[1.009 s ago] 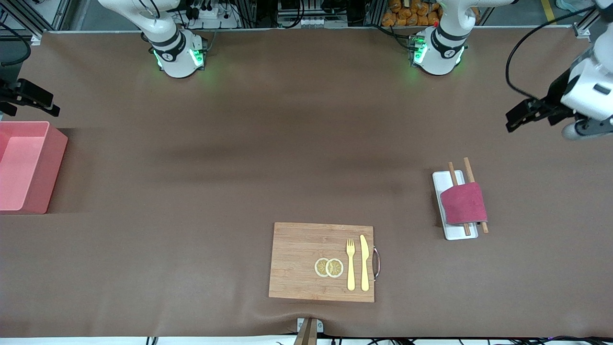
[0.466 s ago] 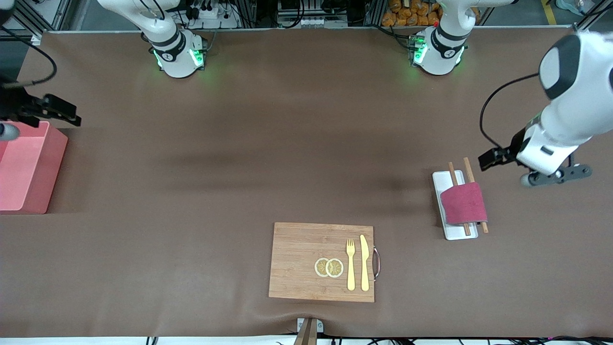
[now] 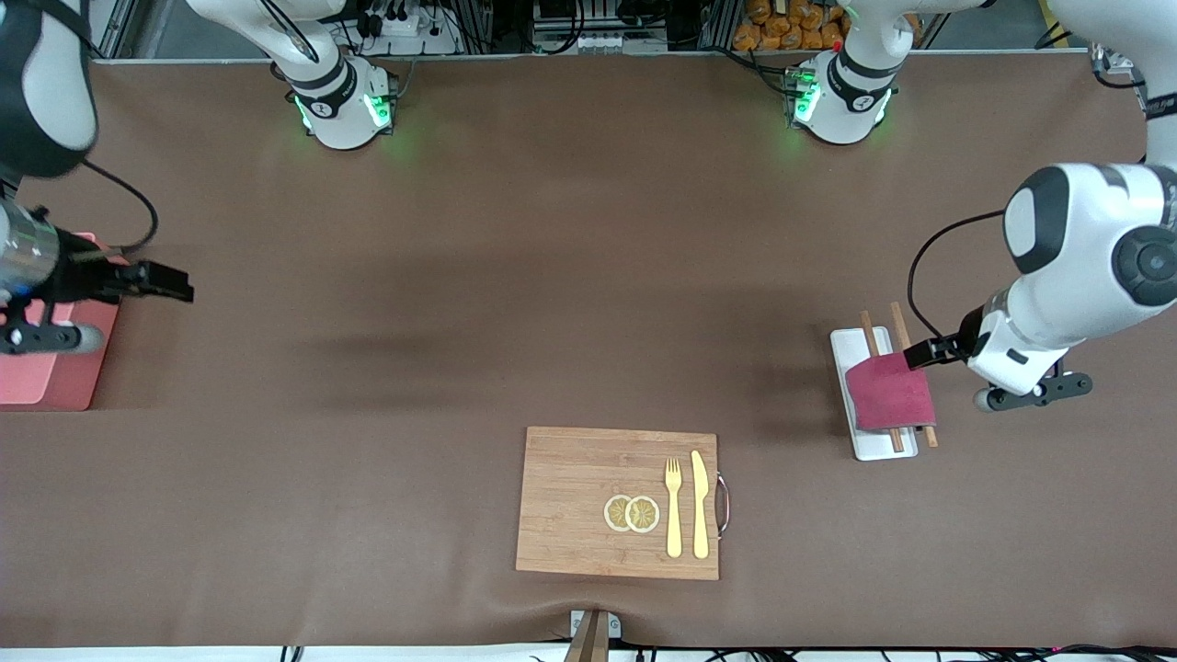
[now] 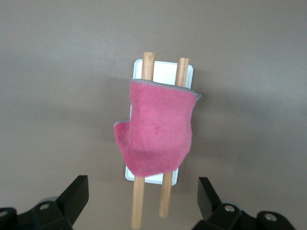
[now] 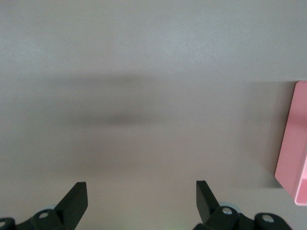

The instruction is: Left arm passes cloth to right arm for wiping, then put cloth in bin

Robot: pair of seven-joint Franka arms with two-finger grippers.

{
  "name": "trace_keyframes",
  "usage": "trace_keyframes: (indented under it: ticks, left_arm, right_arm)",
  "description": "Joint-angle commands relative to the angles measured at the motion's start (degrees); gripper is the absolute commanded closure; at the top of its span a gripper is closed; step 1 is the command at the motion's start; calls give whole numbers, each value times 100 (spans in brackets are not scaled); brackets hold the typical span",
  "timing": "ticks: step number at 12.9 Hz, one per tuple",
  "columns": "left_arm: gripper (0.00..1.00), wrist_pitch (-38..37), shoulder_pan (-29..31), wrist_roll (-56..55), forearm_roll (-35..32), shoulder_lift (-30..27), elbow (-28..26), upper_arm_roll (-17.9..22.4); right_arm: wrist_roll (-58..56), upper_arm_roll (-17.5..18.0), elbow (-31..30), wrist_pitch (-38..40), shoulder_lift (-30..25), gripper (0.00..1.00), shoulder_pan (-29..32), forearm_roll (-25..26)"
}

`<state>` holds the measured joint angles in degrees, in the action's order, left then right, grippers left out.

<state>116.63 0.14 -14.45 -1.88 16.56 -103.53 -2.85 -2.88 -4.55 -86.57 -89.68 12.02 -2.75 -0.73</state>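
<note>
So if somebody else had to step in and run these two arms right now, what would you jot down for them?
Left gripper: open, holding nothing, over the cloth.
Right gripper: open, holding nothing, over bare table beside the bin.
Cloth: draped over two wooden sticks on the white tray, toward the left arm's end of the table.
Bin: at the right arm's end.
Wooden board: nearest the front camera.
Done: nothing yet.
Left: grasp cloth, pass it, wipe, drop it in the bin.

The cloth (image 3: 890, 395) drapes over two wooden sticks (image 3: 897, 324) laid across the tray (image 3: 851, 347), toward my left arm's end of the surface (image 3: 552, 276). The cutting board (image 3: 588, 487) lies nearer the front camera, carrying lemon slices (image 3: 632, 513), fork (image 3: 673, 507) and knife (image 3: 700, 504). The bin (image 3: 55, 386) sits at my right arm's end.
</note>
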Motion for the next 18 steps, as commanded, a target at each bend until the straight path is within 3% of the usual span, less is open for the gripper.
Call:
trace_keyframes:
  ticks: [1,3,5,7,9,11,12,13,15,18]
  left_arm:
    - [4,193,74,83,-111,312,70,-14]
    - [18,211,65,83,-111,418,62,-14]
    - [26,202,65,83,-111,506,44,-14]
    - [37,202,65,83,-111,541,35,-14]
    - [41,202,65,83,-111,541,9,-14]
    - [43,193,74,83,-111,620,9,-14]
    - [43,202,65,83,-111,646,9,-14]
    - [45,193,65,83,-111,655,9,-14]
    - [58,193,65,83,-111,656,9,-14]
    - [76,150,65,74,-111,629,17,-14]
  right_arm:
    - [42,-28,228,-338,187,0,-58,-6]
    - [59,-19,228,-357,493,0,-417,2]
    - [-36,-19,237,-584,958,0,-743,55]
    - [-475,-19,237,-980,960,0,-832,3]
    - [-468,-19,246,-912,960,0,-893,-6]
    - [-459,-19,237,-326,890,0,-1130,-6]
    - [-459,-10,237,-261,890,0,-1140,-154]
    - [-459,-28,237,-217,890,0,-1070,-643]
    - [-468,-46,184,-199,899,0,-790,-1646]
    - [-538,-37,114,-59,908,0,-648,-2368]
